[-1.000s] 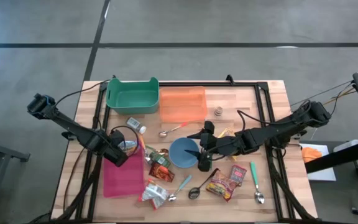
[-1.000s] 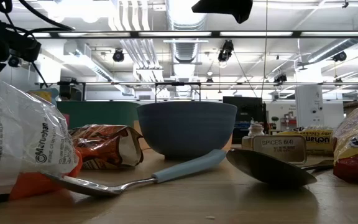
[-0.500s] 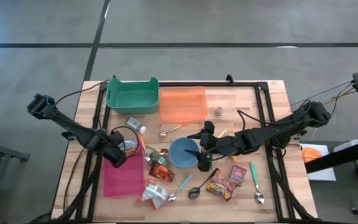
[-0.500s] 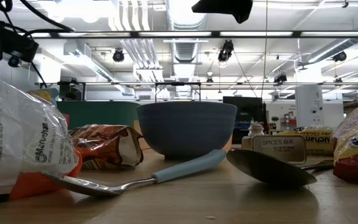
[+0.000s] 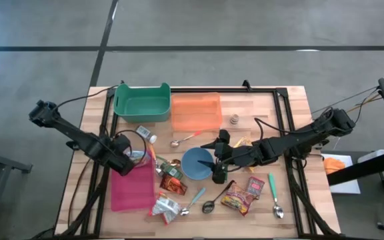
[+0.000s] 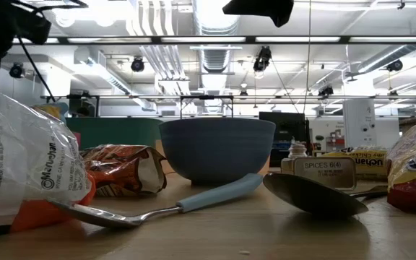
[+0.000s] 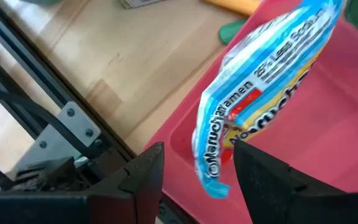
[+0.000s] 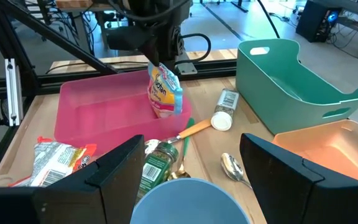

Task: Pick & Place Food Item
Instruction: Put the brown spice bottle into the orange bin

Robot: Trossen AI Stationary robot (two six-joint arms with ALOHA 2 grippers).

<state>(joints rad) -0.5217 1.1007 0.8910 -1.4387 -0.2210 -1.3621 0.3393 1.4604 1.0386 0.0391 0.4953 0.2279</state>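
Nearest to the low camera lie a crinkled noodle packet (image 6: 20, 166), a spoon with a pale blue handle (image 6: 157, 206) and a second spoon bowl (image 6: 313, 193), all in front of the blue bowl (image 6: 217, 148), which serves here as the landmark. Just beside the bowl on the table's right half hangs the right gripper (image 5: 220, 159), its fingers spread and holding nothing; that arm appears to be waiting. A small spice jar (image 8: 160, 163) lies close to the bowl's rim on the side toward the pink tray (image 8: 98, 112), with a second, white-capped jar (image 8: 222, 112) and an orange-handled utensil (image 8: 191, 130) a little farther off. On the far side of these from the bowl, the left gripper (image 5: 127, 157) hangs over the pink tray's edge, its fingers (image 7: 145, 177) open at the upper end of a blue-and-white ramen packet (image 7: 266, 81), and the packet stands upright inside the tray and, as far as the right wrist view shows, has its bottom at or near the tray floor. Beyond the tray, farther still from the bowl, stand a green bin (image 5: 141, 101) and an orange tray (image 5: 195, 112). Judging by this, the pick is done and the placing is nearly done: the packet is already within the tray and let go, and what is left is to draw the arm clear. Other food packets near the bowl remain unsorted.
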